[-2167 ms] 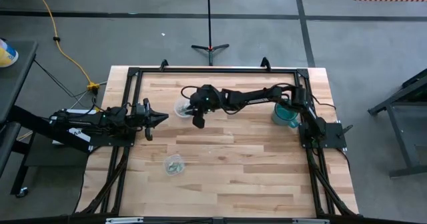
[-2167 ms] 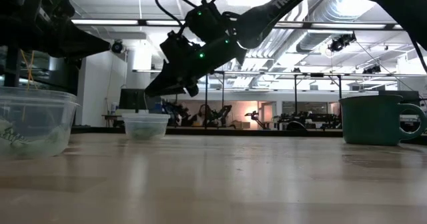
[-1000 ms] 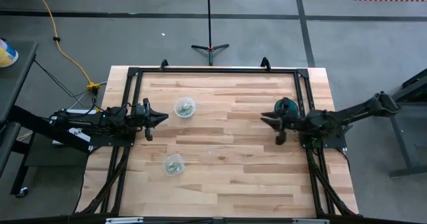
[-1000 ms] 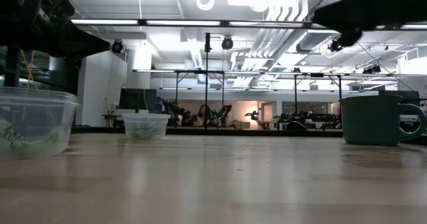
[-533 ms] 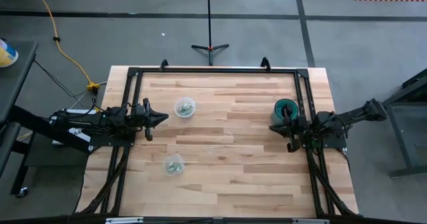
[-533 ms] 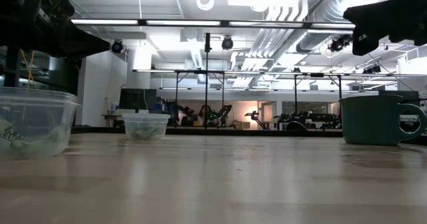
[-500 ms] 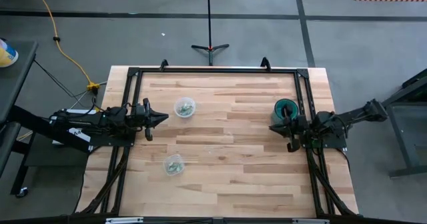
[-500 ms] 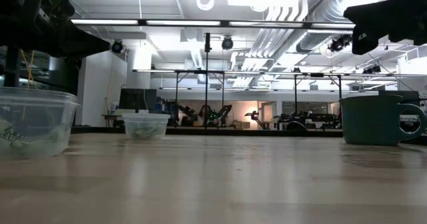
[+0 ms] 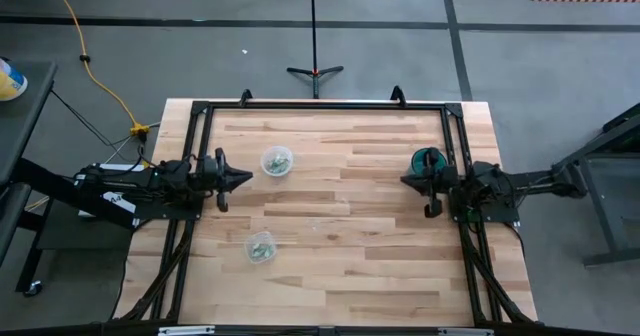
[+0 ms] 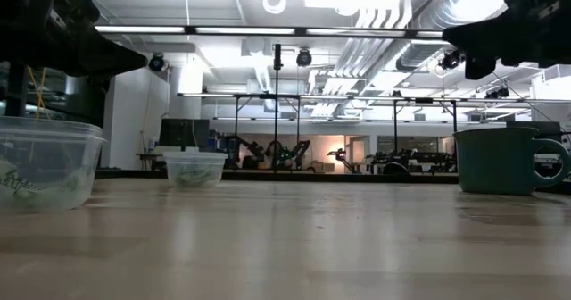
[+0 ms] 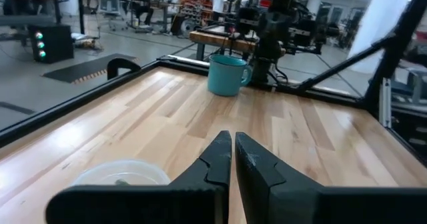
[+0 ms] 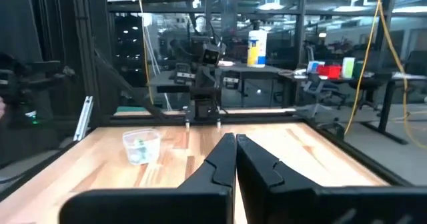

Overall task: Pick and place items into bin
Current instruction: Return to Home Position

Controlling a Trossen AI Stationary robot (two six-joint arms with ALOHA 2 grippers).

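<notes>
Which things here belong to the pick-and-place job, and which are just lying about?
Job: far clear bin; near clear bin; pale green pieces in both; left gripper, slightly open, and right gripper, shut, at the table's side edges.
Lying about: teal mug beside the right gripper; tripod stand; yellow cable.

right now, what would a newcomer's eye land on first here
The teal mug at the light wooden table's right side stands out, with the shut right gripper beside it. Two clear plastic cups of small greenish pieces sit on the left half, one near the slightly open left gripper, another farther off.
</notes>
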